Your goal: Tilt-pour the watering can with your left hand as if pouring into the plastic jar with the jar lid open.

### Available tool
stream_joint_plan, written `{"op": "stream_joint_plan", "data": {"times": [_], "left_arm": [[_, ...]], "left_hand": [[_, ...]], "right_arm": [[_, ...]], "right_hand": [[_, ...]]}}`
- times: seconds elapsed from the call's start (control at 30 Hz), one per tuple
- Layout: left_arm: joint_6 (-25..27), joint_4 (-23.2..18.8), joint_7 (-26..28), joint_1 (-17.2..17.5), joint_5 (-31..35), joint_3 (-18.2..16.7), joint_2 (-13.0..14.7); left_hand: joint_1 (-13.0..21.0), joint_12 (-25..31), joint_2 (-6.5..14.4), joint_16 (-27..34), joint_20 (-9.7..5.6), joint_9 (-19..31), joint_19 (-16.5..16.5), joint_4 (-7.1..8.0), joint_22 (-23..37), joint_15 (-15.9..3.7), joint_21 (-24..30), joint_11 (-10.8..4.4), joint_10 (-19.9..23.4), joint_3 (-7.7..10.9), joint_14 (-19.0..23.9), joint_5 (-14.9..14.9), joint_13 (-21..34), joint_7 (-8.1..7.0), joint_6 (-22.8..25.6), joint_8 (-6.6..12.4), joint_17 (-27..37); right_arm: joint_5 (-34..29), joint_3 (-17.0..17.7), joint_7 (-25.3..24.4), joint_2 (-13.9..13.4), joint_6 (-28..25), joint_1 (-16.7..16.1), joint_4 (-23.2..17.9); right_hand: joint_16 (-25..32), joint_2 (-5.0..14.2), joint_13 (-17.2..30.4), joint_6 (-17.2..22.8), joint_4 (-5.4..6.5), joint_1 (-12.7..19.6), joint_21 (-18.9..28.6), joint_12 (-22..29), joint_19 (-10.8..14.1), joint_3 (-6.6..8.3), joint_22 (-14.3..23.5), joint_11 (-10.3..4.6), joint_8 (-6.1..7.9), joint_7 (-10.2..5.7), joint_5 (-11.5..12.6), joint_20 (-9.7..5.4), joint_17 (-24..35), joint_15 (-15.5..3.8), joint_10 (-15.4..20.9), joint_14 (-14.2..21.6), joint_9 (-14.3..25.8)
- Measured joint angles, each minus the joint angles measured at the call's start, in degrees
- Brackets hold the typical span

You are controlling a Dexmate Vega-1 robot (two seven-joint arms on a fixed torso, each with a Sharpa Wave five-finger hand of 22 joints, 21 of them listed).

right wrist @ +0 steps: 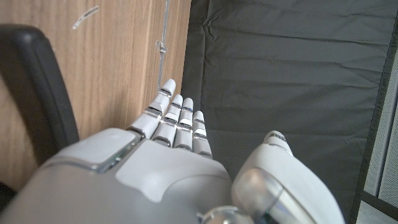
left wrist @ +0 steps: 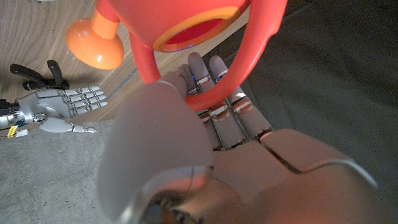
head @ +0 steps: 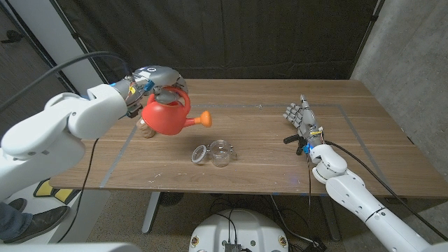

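Above the table's left, red watering can in left hand.

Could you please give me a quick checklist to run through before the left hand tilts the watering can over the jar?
1. Left hand holds the watering can by its handle: ok.
2. Can lifted off the table: ok.
3. Plastic jar open, jar lid beside it: ok.
4. Spout above jar mouth: not ok, it sits left and behind.
5. Right hand away from jar: ok.
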Motion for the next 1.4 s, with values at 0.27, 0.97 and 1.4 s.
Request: {"op": "stream_joint_plan", "data": {"times": [0.27,0.97,1.4], "left_arm": [[-1.67,-1.03,-3.01,0.87,2.44,-1.36,-1.23],[-5.88,-2.80,-9.86,-1.32,8.15,-1.76,-1.58],[-8.60,-3.19,-12.07,-4.19,10.78,-0.26,-1.70]], "left_hand": [[0.00,0.04,0.00,0.00,-0.32,-1.03,-0.32,-0.26,0.00,0.21,0.43,0.23,0.22,0.25,0.21,0.17,0.00,-0.41,0.63,0.01,0.27],[-0.18,0.04,0.18,-0.55,0.01,-2.89,-0.63,-0.68,0.00,0.42,1.25,0.22,0.21,0.65,0.41,0.15,0.00,-0.91,3.35,0.00,1.06],[-0.25,0.04,0.25,-0.77,-0.20,-3.20,-0.83,-0.90,0.00,0.42,1.68,0.33,0.32,0.87,0.41,0.12,0.00,-0.94,3.37,-0.02,1.33]], "right_arm": [[-0.33,-0.03,-0.51,-0.29,-0.16,-0.64,-1.09],[-1.27,-0.18,-2.02,-1.10,-0.75,-2.64,-4.08],[-1.63,0.24,-2.79,-1.28,-0.25,-4.39,-5.43]], "right_hand": [[0.00,0.00,0.00,0.11,0.00,0.00,-0.23,0.00,0.00,0.00,0.00,0.00,0.00,0.11,0.00,0.00,0.00,0.00,0.00,0.00,0.00],[0.00,0.00,0.00,0.10,0.00,0.00,-0.23,0.00,-0.01,0.00,0.00,0.24,0.00,0.10,0.00,0.00,0.00,0.00,0.24,0.00,0.00],[0.00,0.30,0.00,0.10,0.00,-0.30,-0.66,0.00,-0.01,0.00,0.31,0.23,0.00,0.10,0.00,0.00,0.00,0.00,0.23,0.00,-0.01]]}}
